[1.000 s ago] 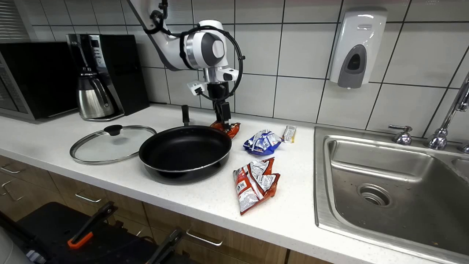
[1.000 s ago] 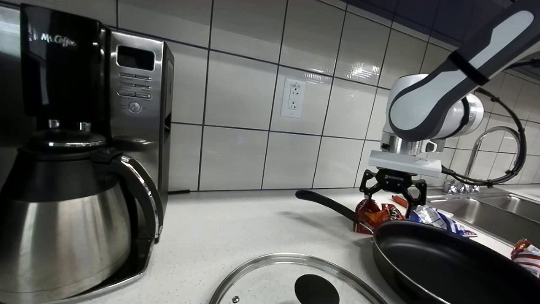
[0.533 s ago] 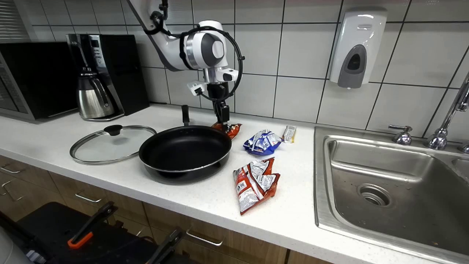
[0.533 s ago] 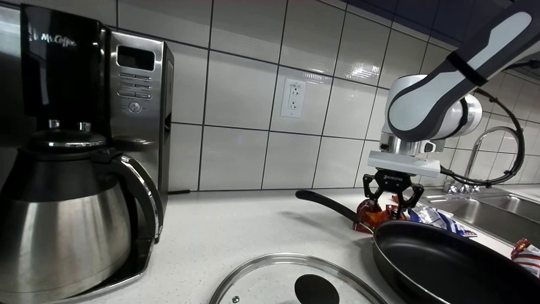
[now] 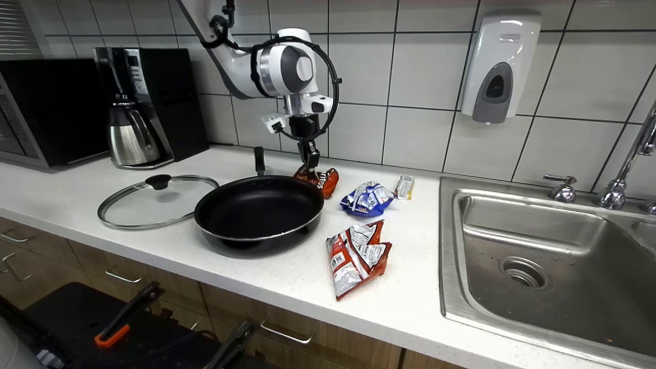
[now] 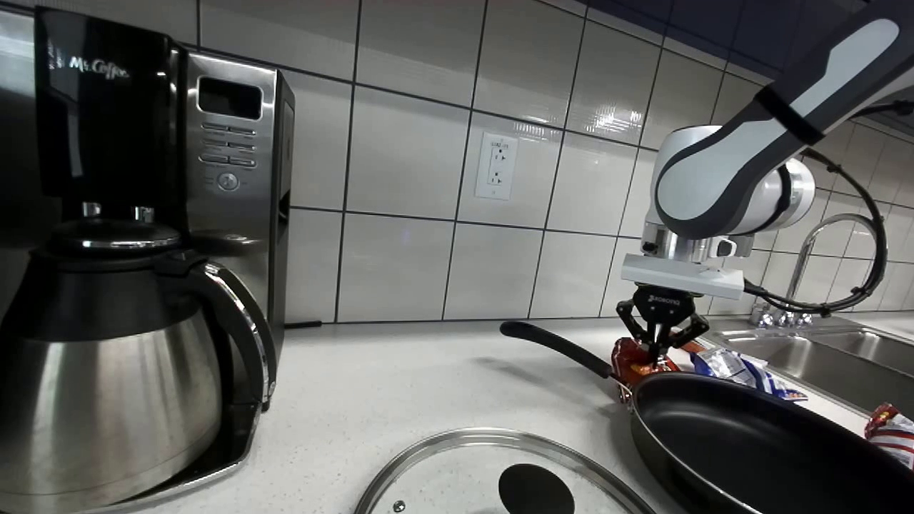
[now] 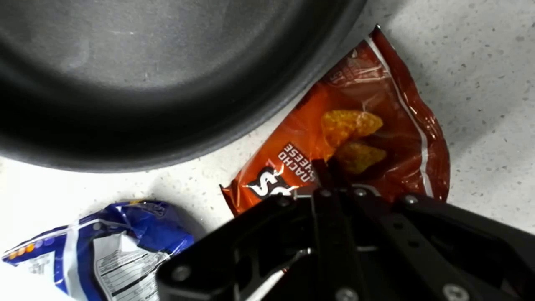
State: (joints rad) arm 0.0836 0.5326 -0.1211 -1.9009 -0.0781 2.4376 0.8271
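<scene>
White speckled kitchen worktop (image 5: 410,246) against pale tiled wall (image 5: 415,72). Red-orange foil nacho-cheese bag (image 7: 351,138), lying beside round black frying pan (image 5: 259,210); black metal fingers (image 5: 310,159) clenched on its film. Near: crumpled blue-and-white foil bag (image 5: 366,200). Farther: red-and-silver foil bag (image 5: 359,256), round glass lid (image 5: 141,205), rectangular steel sink (image 5: 452,256), black-and-steel coffee maker (image 5: 174,102).

arm (image 6: 757,151): slants down from above | wrist (image 6: 682,247): vertical | black gripper (image 6: 655,355): points straight down, low, jaws pinched together
</scene>
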